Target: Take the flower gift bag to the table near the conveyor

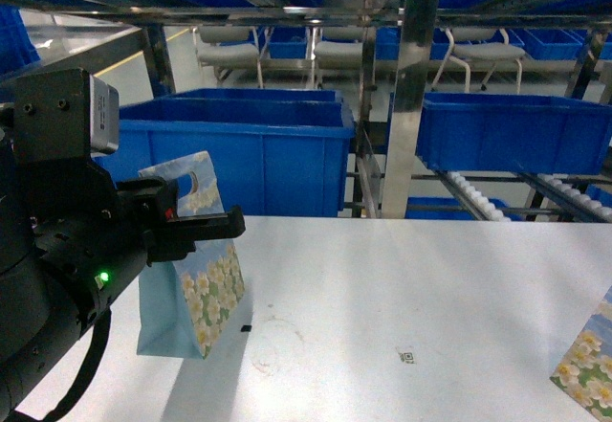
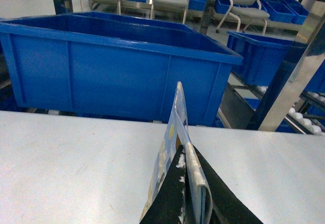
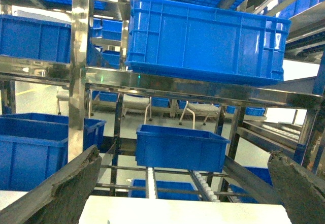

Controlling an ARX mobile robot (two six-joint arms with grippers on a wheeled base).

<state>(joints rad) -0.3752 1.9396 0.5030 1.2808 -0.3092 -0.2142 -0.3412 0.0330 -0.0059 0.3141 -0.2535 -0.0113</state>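
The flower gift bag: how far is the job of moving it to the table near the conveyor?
Done: the flower gift bag stands over the white table, in front of the conveyor with its blue bins.
In hand: the left gripper is shut on the bag's top edge.
Left: letting go and pulling back. Whether the bag's bottom touches the table is unclear. The right gripper is open and idle.

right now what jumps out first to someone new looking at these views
The left gripper pinches the top of a flower gift bag standing on the white table, at its left. Behind it, big blue bins fill the steel conveyor rack. A second floral bag peeks in at the right edge.
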